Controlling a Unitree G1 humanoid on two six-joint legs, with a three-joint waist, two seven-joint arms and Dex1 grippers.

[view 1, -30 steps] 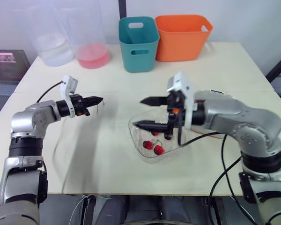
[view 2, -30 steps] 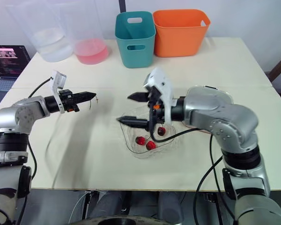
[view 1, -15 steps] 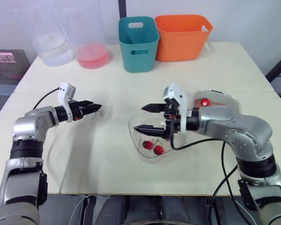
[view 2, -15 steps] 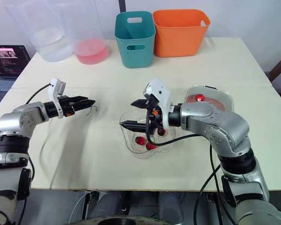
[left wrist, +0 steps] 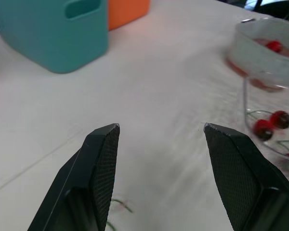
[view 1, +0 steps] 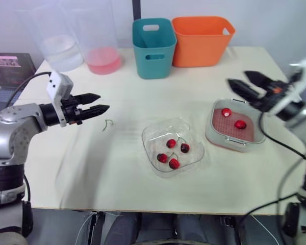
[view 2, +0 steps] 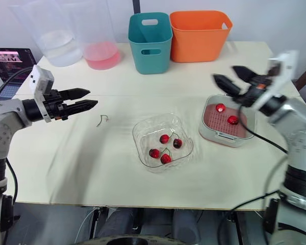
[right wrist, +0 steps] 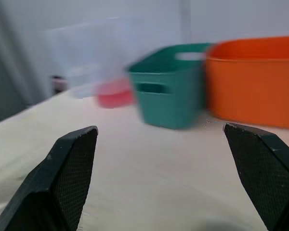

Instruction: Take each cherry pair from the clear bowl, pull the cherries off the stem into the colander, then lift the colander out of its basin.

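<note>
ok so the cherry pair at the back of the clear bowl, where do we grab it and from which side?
Probably the stem, near where the stalks of the rear cherry pair join. Come straight down from above: the wall of the clear bowl rings the fruit and blocks side approaches, and the round cherries lie low on its floor.

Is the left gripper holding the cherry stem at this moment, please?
No, the left gripper is open, and the stem lies on the table.

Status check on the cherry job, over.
Both open, empty: left pincer, right pincer. Four cherries in clear bowl, two in colander. Bare stem on table, nothing blocking bowl.
</note>
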